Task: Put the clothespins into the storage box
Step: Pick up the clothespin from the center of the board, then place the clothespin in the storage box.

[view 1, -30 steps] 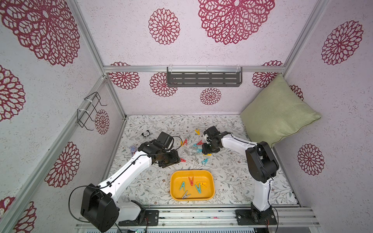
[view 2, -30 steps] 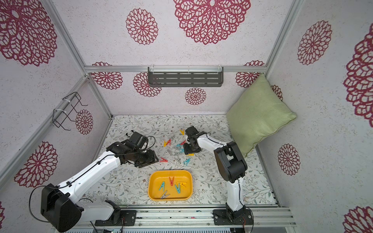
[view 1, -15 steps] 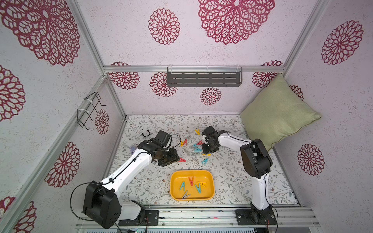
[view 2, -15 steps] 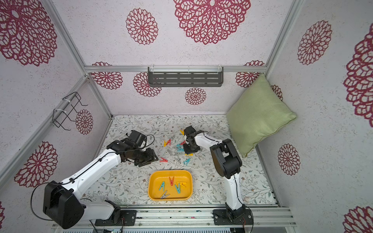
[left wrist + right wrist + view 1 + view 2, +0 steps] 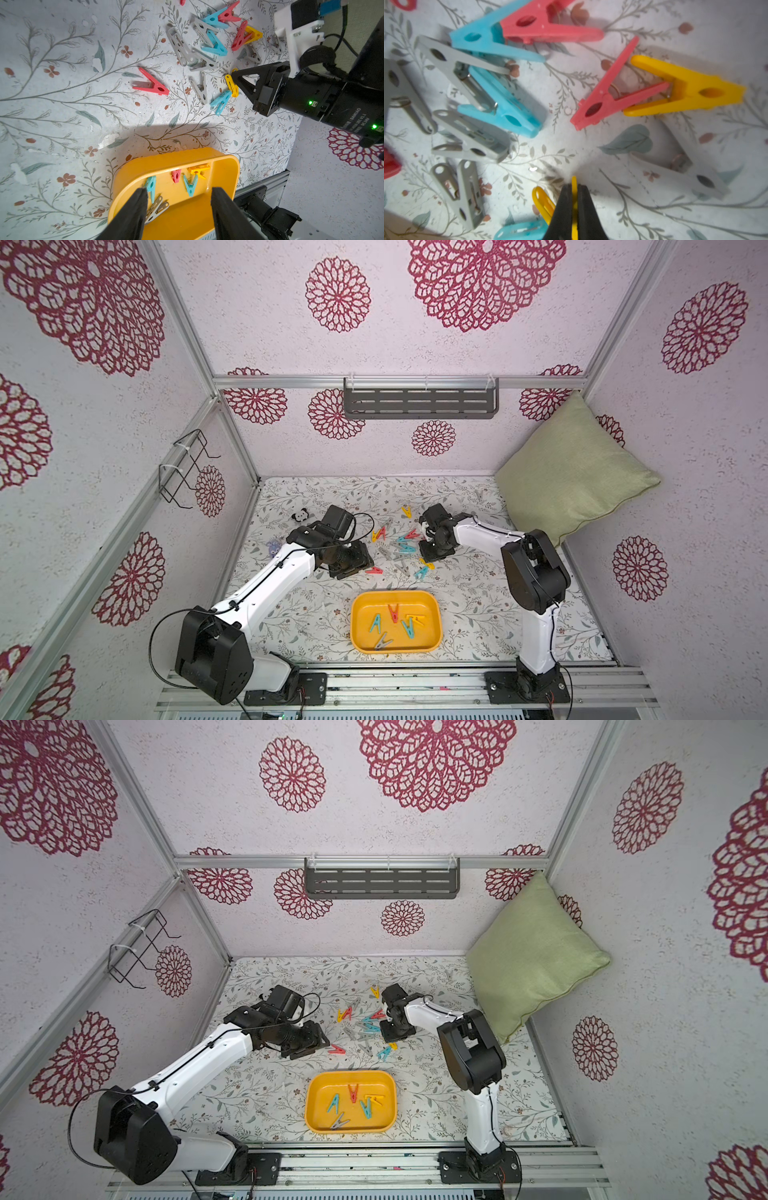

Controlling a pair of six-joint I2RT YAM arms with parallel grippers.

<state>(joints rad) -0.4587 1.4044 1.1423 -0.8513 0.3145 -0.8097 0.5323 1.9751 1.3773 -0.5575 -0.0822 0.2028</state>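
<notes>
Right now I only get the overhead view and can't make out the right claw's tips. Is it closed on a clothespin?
Observer: Yes. The right wrist view shows the right claw shut on one leg of a yellow clothespin.
Operator: And the left claw?
Observer: The left wrist view shows the left claw open, nothing between its fingers.
Operator: Any pins tangled near the grasp?
Observer: In the right wrist view a red clothespin has one leg lying between the legs of a second yellow clothespin.
</notes>
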